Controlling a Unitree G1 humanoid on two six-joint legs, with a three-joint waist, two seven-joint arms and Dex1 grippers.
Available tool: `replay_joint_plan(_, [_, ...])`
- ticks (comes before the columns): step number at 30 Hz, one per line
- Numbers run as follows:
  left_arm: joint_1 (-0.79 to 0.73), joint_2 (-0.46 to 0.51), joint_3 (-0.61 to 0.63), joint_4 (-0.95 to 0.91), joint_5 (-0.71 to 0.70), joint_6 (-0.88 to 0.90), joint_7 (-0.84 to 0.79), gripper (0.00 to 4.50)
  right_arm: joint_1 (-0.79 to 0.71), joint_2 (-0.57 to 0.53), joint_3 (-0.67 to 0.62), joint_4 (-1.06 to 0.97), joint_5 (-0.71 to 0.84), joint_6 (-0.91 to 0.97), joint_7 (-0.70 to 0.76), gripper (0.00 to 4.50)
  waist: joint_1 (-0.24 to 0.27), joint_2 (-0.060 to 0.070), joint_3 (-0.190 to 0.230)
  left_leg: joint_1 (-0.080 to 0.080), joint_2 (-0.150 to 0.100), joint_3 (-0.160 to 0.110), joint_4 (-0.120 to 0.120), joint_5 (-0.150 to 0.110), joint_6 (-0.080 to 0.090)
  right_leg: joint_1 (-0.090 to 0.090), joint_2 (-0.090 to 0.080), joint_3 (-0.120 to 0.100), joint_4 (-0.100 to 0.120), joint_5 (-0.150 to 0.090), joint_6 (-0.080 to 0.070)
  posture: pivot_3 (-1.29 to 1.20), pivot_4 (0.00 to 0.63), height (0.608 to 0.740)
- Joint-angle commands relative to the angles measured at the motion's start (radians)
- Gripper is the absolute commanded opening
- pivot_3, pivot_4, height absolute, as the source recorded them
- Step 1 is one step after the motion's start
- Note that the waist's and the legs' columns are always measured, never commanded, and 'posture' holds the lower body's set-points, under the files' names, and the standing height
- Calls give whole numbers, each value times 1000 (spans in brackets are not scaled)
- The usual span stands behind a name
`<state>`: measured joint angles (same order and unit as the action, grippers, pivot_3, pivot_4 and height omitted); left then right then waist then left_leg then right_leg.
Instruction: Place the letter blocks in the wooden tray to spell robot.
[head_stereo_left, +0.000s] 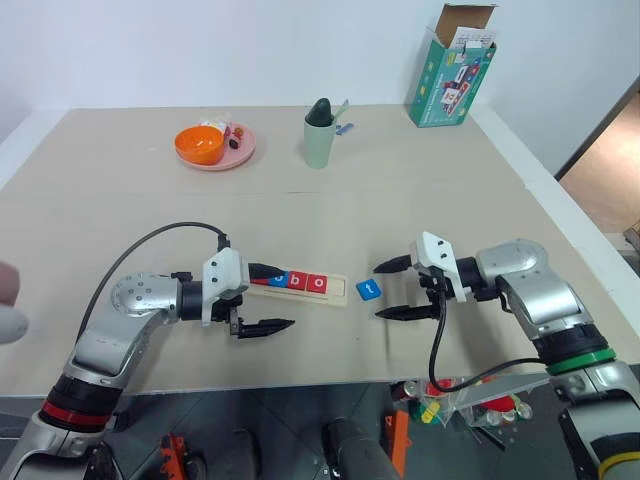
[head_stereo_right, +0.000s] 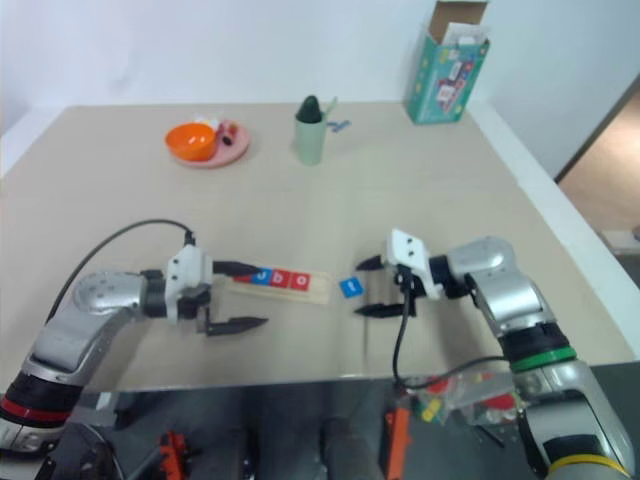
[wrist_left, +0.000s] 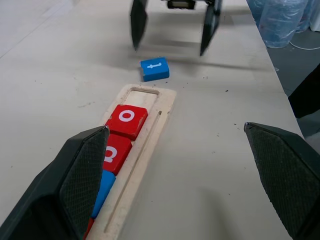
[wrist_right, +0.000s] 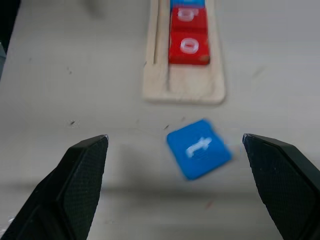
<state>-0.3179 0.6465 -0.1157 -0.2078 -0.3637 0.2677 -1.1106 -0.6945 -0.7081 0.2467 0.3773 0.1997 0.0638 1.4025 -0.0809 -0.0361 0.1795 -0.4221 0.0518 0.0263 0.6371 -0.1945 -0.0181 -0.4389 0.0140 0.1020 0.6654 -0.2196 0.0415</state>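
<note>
While the wooden tray (head_stereo_left: 335, 291) lies on the worktop (head_stereo_left: 400, 220) near the front edge, it holds a row of letter blocks (wrist_left: 120, 137) in its groove, two red ones with a white "b" and a white "o" at the right, then a blue one to their left; its rightmost slot is bare. One blue tile (head_stereo_left: 368, 290) with a white "t" lies tilted just right of the tray, apart from it. At the tray's left end the left gripper (head_stereo_left: 272, 298) hangs wide open. Right of the blue tile, the right gripper (head_stereo_left: 392, 290) is open too, gripping nothing. Far back stand a pink plate (head_stereo_left: 240, 155) with an orange bowl (head_stereo_left: 198, 144), a green cup (head_stereo_left: 319, 140) and a green box (head_stereo_left: 450, 75).
</note>
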Motion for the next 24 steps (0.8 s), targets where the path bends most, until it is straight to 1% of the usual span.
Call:
replay_joint_plan(1, [16, 18, 37, -60, -17, 11, 19, 4500, -68, 30, 3, 148, -41, -118, 41, 4449, 2, 0, 0, 0, 0, 0, 0, 0, 0, 0, 0, 0, 0, 0, 0, 0, 150, 740])
replay_joint_plan(6, [42, 32, 49, -87, -20, 23, 34, 4500, -93, 76, -2, 228, -54, -176, 73, 4449, 5, 0, 0, 0, -1, 0, 1, 0, 0, 0, -1, 0, 0, 0, 0, 0, 150, 740])
replay_joint_plan(11, [58, 42, 53, -108, -28, 32, 50, 4500, -114, 103, -4, 318, -93, -251, 64, 4449, 5, 0, 0, 0, -1, 0, 0, 0, 0, 0, -1, 0, 0, 0, 0, 0, 150, 740])
replay_joint_plan(15, [59, 44, 55, -114, -28, 38, 53, 4500, -125, 114, -9, 360, -104, -276, 65, 4449, 5, 0, 0, 0, -1, 0, 1, 1, 0, 1, -1, 0, 1, 0, 0, 0, 150, 740])
replay_joint_plan(17, [58, 43, 54, -114, -26, 40, 54, 4500, -127, 119, -11, 376, -109, -293, 61, 3922, 5, 0, 0, 0, -1, 0, 1, 1, 0, 1, -1, 0, 1, 0, -1, 0, 150, 740])
replay_joint_plan(19, [56, 41, 52, -112, -25, 41, 55, 4500, -128, 123, -16, 386, -107, -303, 60, 3602, 4, 0, 0, 1, -1, 0, 1, 1, -1, 2, -1, 0, 1, 0, -1, 0, 150, 740])
replay_joint_plan(24, [54, 41, 44, -104, -22, 39, 55, 4500, -115, 120, -20, 377, -105, -298, 67, 3602, 4, 0, 0, 2, -1, 0, 1, 1, 0, 2, -1, 0, 1, 1, -1, 0, 150, 740])
